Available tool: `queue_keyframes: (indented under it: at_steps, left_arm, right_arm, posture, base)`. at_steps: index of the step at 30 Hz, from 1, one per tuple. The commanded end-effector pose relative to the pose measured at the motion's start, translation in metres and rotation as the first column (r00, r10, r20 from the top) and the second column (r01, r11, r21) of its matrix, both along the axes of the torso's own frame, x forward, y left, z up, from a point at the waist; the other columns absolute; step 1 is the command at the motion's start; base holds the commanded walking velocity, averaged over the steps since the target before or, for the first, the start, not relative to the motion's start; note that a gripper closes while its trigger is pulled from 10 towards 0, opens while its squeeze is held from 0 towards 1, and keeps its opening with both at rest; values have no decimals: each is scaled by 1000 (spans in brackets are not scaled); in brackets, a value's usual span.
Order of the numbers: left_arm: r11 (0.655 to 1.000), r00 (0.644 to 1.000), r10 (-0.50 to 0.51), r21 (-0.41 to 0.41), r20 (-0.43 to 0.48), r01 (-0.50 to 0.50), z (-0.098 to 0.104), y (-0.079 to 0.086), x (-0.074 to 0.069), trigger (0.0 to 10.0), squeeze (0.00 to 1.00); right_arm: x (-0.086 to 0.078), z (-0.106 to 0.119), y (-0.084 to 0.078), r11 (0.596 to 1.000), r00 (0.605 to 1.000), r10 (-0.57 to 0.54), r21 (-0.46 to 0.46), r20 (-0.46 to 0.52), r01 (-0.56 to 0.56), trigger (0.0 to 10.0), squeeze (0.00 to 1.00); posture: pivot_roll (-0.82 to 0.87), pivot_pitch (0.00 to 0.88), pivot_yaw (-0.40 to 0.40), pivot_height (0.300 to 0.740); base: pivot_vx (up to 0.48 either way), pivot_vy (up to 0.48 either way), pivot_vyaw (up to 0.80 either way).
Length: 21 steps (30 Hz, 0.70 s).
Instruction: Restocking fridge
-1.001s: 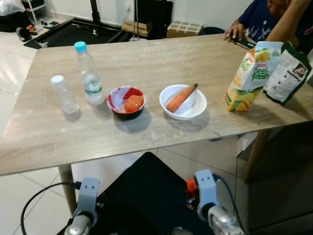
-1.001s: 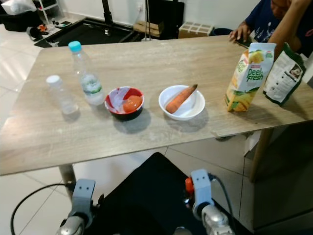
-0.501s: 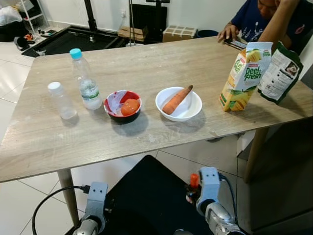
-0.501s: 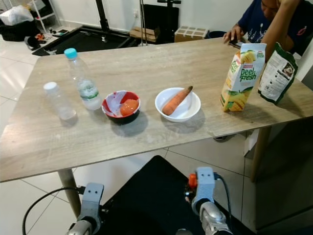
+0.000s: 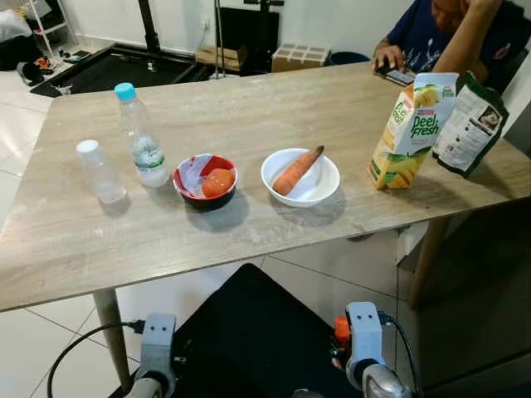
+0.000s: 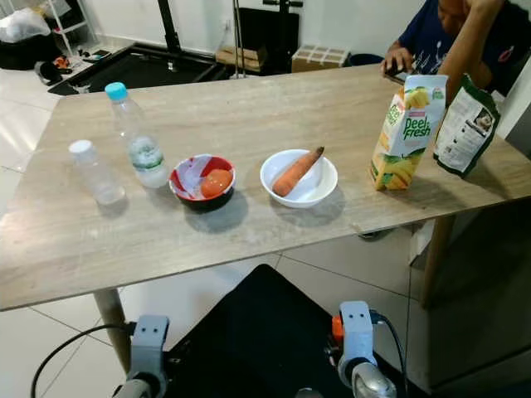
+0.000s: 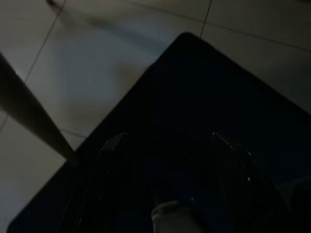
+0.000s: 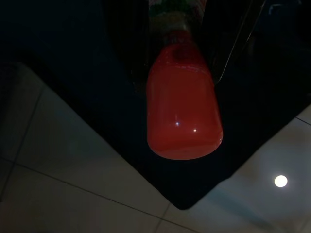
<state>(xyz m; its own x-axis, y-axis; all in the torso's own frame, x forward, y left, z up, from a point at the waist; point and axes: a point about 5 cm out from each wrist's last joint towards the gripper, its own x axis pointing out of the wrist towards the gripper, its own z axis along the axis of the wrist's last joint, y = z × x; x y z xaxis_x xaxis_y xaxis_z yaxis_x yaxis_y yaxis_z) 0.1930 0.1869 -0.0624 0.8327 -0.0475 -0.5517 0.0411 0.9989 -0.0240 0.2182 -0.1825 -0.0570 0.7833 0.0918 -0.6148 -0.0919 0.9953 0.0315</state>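
A wooden table (image 5: pixel 249 108) carries a small clear bottle (image 5: pixel 99 172), a blue-capped water bottle (image 5: pixel 141 141), a red bowl (image 5: pixel 192 174) with a tomato (image 5: pixel 217 182), a white bowl (image 5: pixel 323 178) with a carrot (image 5: pixel 295 170), a juice carton (image 5: pixel 406 133) and a green-and-white bag (image 5: pixel 469 124). Both arms hang low in front of the table's near edge. In the right wrist view my right gripper (image 8: pixel 177 82) is shut on a red-orange bottle (image 8: pixel 182 116). In the dark left wrist view my left gripper (image 7: pixel 167 136) is open with nothing between its fingers.
A person (image 5: pixel 448 33) sits at the far right corner of the table with a hand on a phone. A black mat (image 5: pixel 257 332) lies on the tiled floor under my arms. Table legs (image 5: pixel 106 332) stand at the near left and near right.
The whole picture has shifted a little, so the camera moved. The things on the table stand as before. Both arms sit slightly lower in the picture.
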Motion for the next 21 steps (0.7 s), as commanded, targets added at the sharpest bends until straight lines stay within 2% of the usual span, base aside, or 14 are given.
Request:
queue_keyframes:
  at_steps: [1, 5, 11, 14, 17, 19, 21]
  left_arm:
    - [1000, 999, 26, 10, -46, -26, -6, 7, -10, 10000, 0]
    - [1000, 996, -16, -1, -93, 16, -13, 1, -22, 10000, 0]
    - [999, 995, -2, -39, -97, -2, -14, 1, -26, 10000, 0]
    - [999, 993, -42, -6, -113, 42, -15, -1, -27, 10000, 0]
    - [993, 987, -108, 39, -122, 113, -15, -3, -26, 10000, 0]
    - [993, 988, -87, 69, -125, 97, -15, 1, -24, 10000, 0]
    - [993, 986, -99, 58, -133, 108, -15, 1, -24, 10000, 0]
  right_arm:
    - [-9, -6, 1, 1000, 999, 5, -19, -38, -6, 10000, 0]
    - [-13, -7, -3, 999, 1000, -2, -44, -28, 0, 10000, 0]
    - [-23, -12, -2, 999, 999, 30, -24, -45, -31, 10000, 0]
    - [-23, -12, -6, 999, 999, -16, -38, -39, 14, 10000, 0]
    - [-29, -15, -7, 999, 998, -16, -50, -57, 13, 10000, 0]
    - [-31, -16, -8, 997, 996, -50, -61, -68, 46, 10000, 0]
    - [-31, -17, -5, 999, 997, -26, -42, -72, 23, 10000, 0]
  posture:
    - [-136, 132, 5, 740]
    - [-136, 124, -1, 740]
    - [-151, 134, 18, 740]
    - [-140, 150, 11, 740]
    - [-138, 124, 10, 740]
    - [-144, 144, 19, 740]
    - [-157, 134, 37, 740]
  base:
    - [0, 0, 0]
    - [0, 0, 0]
    - [0, 0, 0]
    - [0, 0, 0]
    - [0, 0, 0]
    - [0, 0, -272]
    - [0, 0, -556]
